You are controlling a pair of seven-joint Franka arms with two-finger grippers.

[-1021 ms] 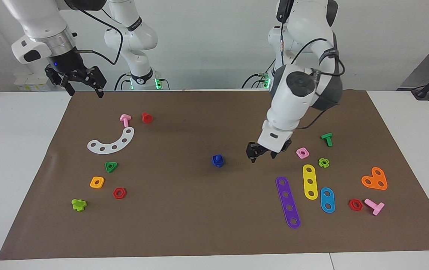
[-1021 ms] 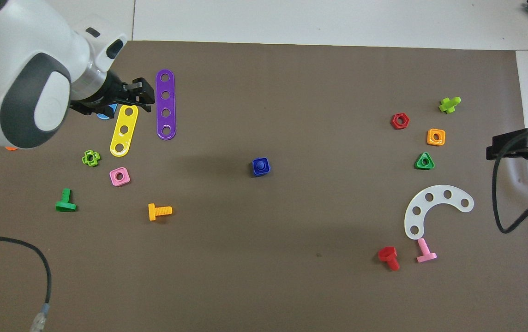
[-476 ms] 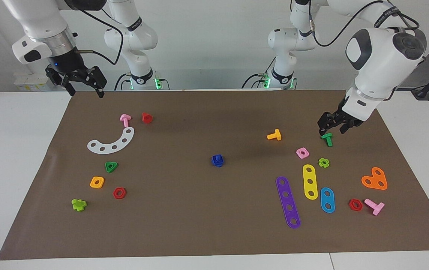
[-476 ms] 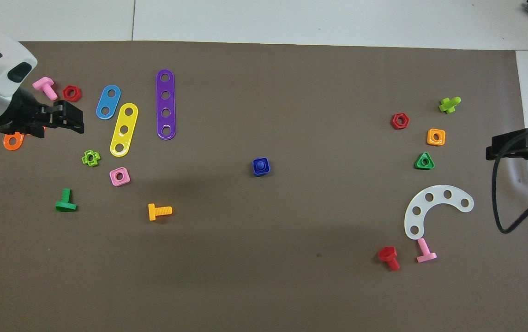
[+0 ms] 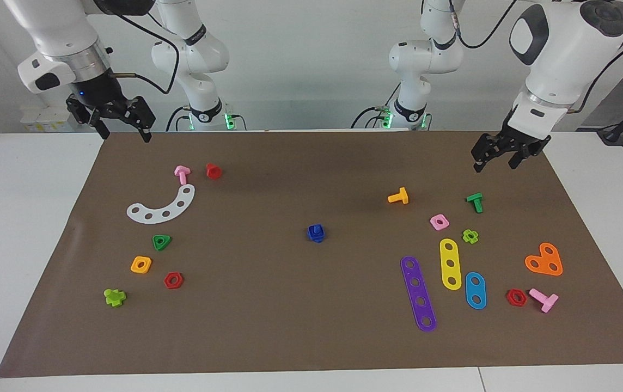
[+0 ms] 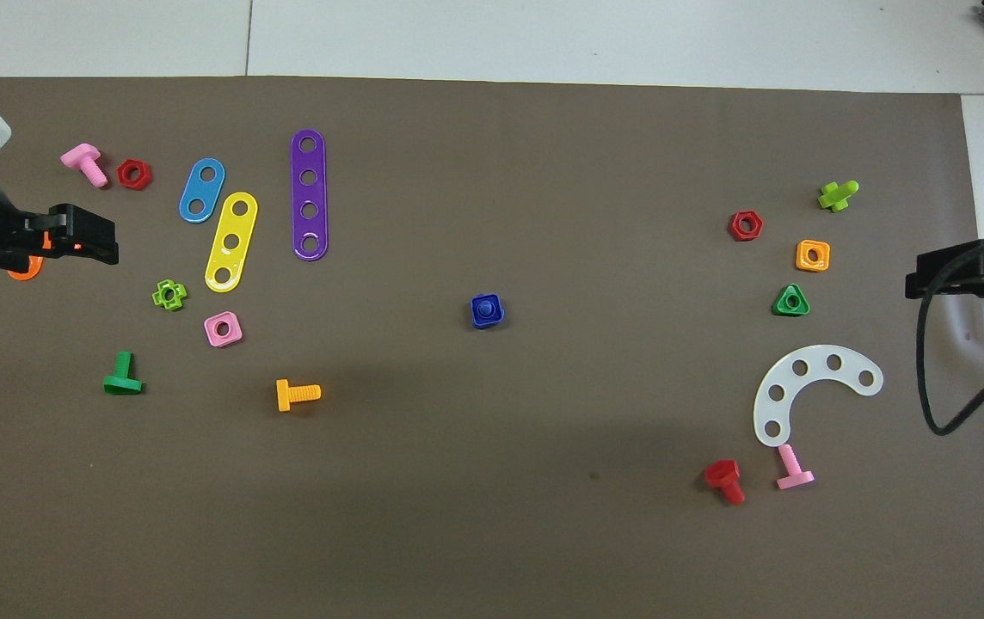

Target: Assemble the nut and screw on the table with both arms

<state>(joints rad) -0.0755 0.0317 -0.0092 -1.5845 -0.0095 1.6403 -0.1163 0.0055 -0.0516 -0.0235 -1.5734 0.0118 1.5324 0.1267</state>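
The dark-blue screw [image 5: 317,229] stands stem-up in the dark-blue square nut [image 5: 317,236] as one piece in the middle of the brown mat [image 5: 289,316]. In the overhead view the screw [image 6: 485,308] shows as a round centre in the nut [image 6: 497,321]. My left gripper [image 5: 494,165] is open, empty and raised over the mat's edge at the left arm's end; in the overhead view it [image 6: 105,245] partly covers an orange plate. My right gripper [image 5: 125,136] is open, empty and waits raised over the mat's edge at the right arm's end [image 6: 918,279].
Toward the left arm's end lie an orange bolt [image 5: 398,196], green bolt [image 5: 475,201], pink nut [image 5: 439,221], and purple [image 5: 418,294], yellow and blue strips. Toward the right arm's end lie a white curved plate [image 5: 162,207], red and pink bolts, and several nuts.
My left gripper has drawn away from beside the blue piece, rising toward the left arm's end of the mat and uncovering the orange bolt. The right arm and the blue piece have not moved.
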